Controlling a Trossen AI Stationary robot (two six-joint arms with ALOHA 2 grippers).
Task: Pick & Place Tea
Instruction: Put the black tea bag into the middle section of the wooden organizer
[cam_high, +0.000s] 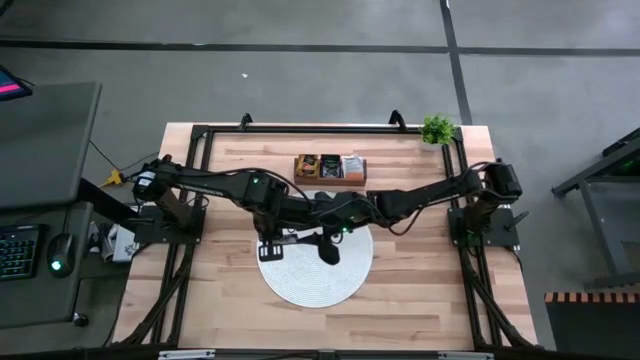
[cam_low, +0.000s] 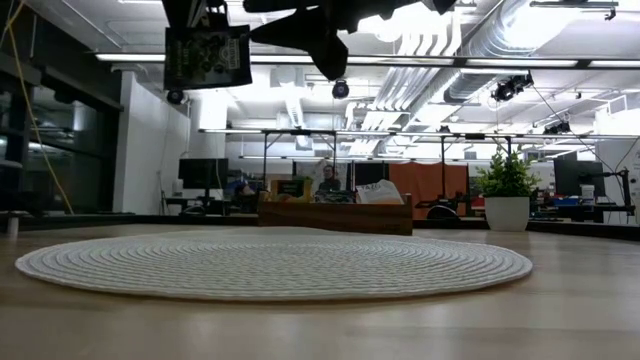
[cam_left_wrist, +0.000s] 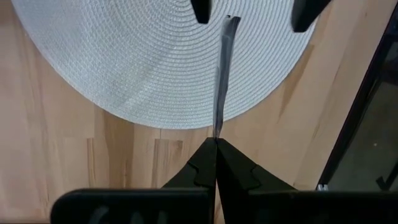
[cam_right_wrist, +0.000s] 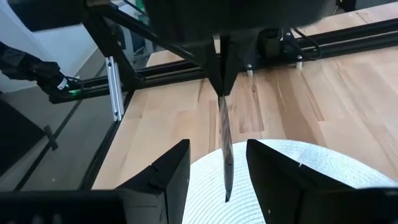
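Your left gripper (cam_left_wrist: 216, 140) is pinched fully closed on one thin silvery flat tea sachet (cam_left_wrist: 222, 74), seen edge-on, which it holds in the air over the left side of the round white woven mat (cam_high: 315, 275). Your right gripper (cam_right_wrist: 217, 163) faces it from the other side with its fingers apart on either side of the sachet's free edge and clear gaps on both sides, so it isn't gripping anything.

From table height the sachet hangs up near the top of the picture, well clear of the mat.

More sachets, black, orange and white ones, stand in the brown wooden three-compartment tray (cam_high: 329, 168) just past the mat's far edge. A small green potted plant (cam_high: 437, 129) sits at the far right corner of the pale wooden table (cam_high: 420, 290).

Behind that it's a big open office: desks, monitors, exposed white ducts, and a person (cam_low: 327, 180) sitting way back.
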